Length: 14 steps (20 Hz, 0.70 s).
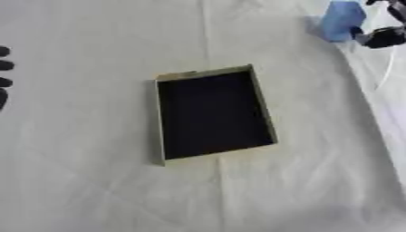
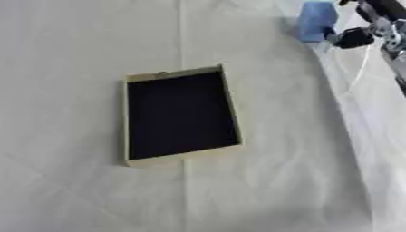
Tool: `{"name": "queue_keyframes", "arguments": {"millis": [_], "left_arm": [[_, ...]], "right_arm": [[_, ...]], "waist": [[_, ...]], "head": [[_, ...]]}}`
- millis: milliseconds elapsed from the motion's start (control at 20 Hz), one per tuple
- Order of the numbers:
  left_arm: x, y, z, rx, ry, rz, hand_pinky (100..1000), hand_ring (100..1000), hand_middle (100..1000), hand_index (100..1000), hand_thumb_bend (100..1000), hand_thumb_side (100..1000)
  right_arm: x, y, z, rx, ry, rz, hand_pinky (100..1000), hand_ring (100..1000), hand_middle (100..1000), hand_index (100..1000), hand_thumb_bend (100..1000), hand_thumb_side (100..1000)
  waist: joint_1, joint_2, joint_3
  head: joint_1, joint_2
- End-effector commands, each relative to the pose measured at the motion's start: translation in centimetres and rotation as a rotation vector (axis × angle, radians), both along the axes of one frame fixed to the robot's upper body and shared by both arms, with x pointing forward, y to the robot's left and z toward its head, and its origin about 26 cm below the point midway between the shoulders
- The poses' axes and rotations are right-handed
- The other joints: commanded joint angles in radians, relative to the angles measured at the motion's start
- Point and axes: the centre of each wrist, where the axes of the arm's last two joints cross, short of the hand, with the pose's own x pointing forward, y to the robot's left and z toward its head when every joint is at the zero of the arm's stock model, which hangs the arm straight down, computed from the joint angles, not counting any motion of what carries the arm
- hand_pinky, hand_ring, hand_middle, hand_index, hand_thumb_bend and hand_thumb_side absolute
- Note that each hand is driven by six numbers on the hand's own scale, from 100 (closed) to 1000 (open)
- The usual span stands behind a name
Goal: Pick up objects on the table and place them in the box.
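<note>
An open box (image 1: 214, 113) with pale rims and a dark inside lies in the middle of the white cloth. At the top right, a blue block-shaped object (image 2: 316, 20) is held by my right hand (image 2: 357, 31), whose black fingers are curled against its right side. The hand and the object are beyond the box's far right corner, apart from it. My left hand (image 1: 4, 77) shows only as dark fingertips at the left edge of the left eye view, far from the box.
A white cloth (image 1: 95, 181) covers the table, with creases running across it. A thin white cable (image 2: 361, 63) hangs below the right hand along the right side.
</note>
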Motion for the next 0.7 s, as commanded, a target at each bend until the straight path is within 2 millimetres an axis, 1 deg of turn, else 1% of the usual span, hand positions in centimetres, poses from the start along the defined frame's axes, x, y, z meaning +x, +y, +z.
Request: {"name": "queue_keyframes", "arguments": {"millis": [50, 550, 700], "left_arm": [[-0.19, 0.11, 0.8, 0.007, -0.027, -0.006, 697, 771, 769, 902, 597, 716], [-0.19, 0.05, 0.89, 0.009, -0.03, -0.01, 698, 771, 768, 902, 596, 716], [-0.18, 0.03, 0.88, 0.01, -0.029, -0.012, 698, 771, 769, 902, 595, 717]], "right_arm": [[-0.27, -0.09, 2.38, -0.042, -0.031, 0.01, 898, 906, 769, 902, 286, 194], [0.14, 0.34, 2.04, -0.019, 0.037, 0.053, 904, 918, 797, 924, 314, 206], [0.25, 0.51, 1.97, -0.011, 0.069, 0.073, 916, 941, 848, 940, 326, 204]], "waist": [[0.0, -0.026, 0.0], [-0.003, -0.026, 0.002], [-0.005, -0.026, 0.002]], "head": [[-0.002, 0.007], [-0.003, 0.011], [-0.002, 0.012]]}}
